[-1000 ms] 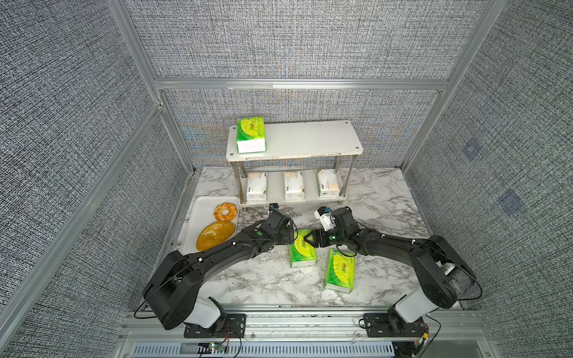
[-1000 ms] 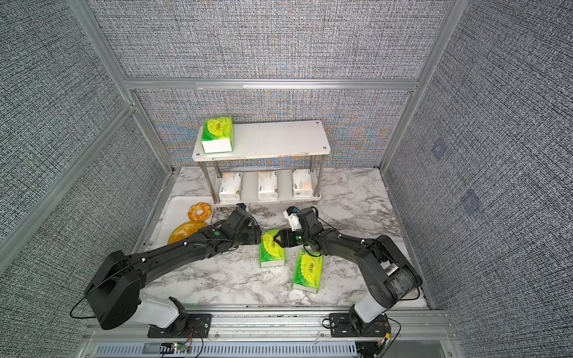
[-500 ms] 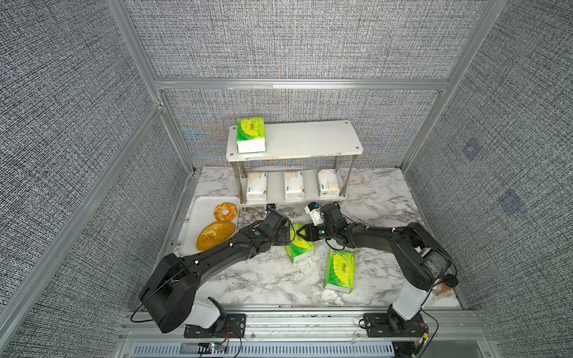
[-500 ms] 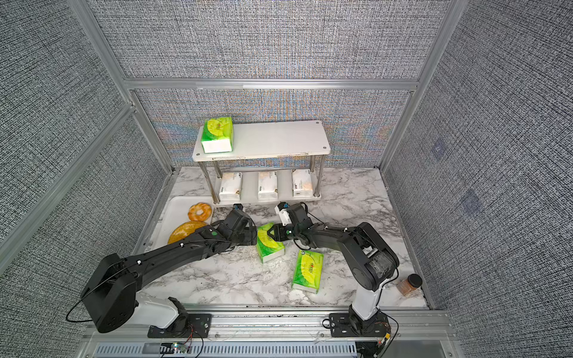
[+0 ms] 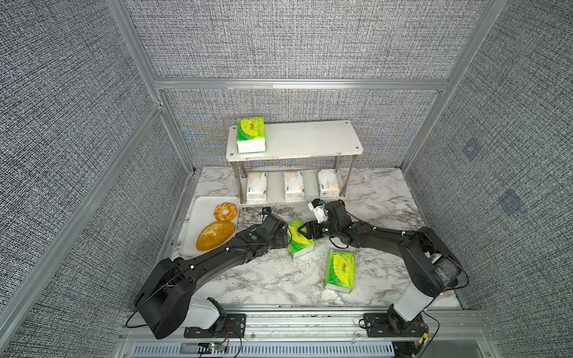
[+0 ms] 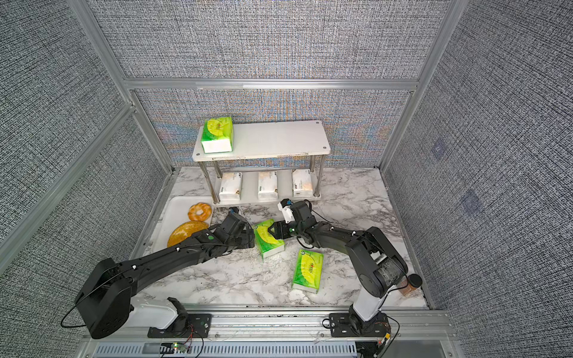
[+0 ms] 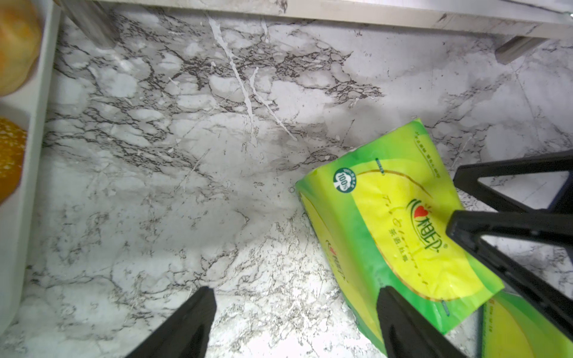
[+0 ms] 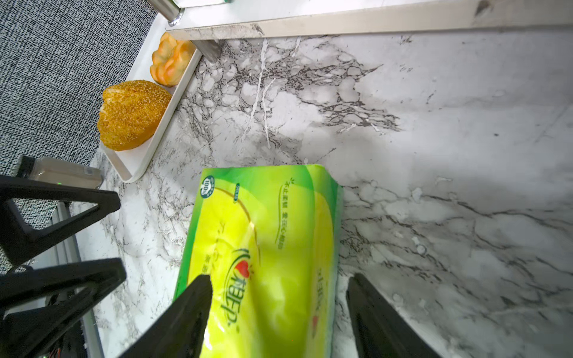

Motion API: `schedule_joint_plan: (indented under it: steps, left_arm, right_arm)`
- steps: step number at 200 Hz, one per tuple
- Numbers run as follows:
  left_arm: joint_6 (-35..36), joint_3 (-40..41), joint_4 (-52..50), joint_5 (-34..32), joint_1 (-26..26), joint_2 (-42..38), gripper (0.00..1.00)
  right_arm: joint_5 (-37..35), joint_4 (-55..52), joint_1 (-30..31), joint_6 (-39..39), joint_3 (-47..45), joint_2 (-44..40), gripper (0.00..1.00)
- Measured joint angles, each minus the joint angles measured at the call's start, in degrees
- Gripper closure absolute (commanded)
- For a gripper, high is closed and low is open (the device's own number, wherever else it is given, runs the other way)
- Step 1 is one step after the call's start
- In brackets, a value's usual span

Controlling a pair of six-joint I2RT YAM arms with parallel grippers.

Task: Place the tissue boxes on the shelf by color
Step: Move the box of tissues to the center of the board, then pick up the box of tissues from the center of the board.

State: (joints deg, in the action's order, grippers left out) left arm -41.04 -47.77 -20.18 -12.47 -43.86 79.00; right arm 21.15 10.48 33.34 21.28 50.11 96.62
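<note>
So the skewed green pack point(image 5: 299, 238) is lying on the marble at about 6 o'clock of the shelf point(image 5: 310, 139). It's flanked at 9 o'clock by the left gripper point(image 7: 296, 294) and at 3 o'clock by the right gripper point(image 8: 279, 279), both spread wide with nothing pinched, probably so it can be squared up for a grab. The top tier looks reserved for greens: the shelved green pack point(image 5: 250, 138) is parked at its 9 o'clock end, the cream packs point(image 5: 294, 185) are lined up below, and the spare green pack point(image 5: 339, 271) is left at 5 o'clock.

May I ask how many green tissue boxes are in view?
3 green tissue boxes: first on the shelf top board, second on the table centrally, third nearer its front edge. None seems hidden.
</note>
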Motion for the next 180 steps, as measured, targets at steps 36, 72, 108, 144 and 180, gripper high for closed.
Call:
schedule_joint_plan:
  steps: [36,72,108,144,180]
  left_arm:
    - [-0.4,-0.5,-0.3,-1.2,0.1,0.1,0.13]
    - [-0.6,-0.7,-0.2,-1.2,0.2,0.7,0.14]
    - [-1.0,-0.1,2.6,2.7,0.2,1.7,0.23]
    - [-2.3,0.1,6.0,6.2,-0.2,4.8,0.28]
    - [-2.5,-0.2,8.0,7.1,-0.6,8.3,0.38]
  right_arm:
    - [0.5,0.0,0.0,0.0,-1.0,-0.2,0.23]
    - [0.8,0.4,0.5,0.1,-1.5,0.7,0.21]
    - [1.4,2.0,0.8,1.3,-2.2,2.4,0.2]
    - [1.5,3.5,0.9,2.4,-3.0,2.1,0.2]
    - [1.6,3.8,0.8,2.8,-3.5,1.0,0.16]
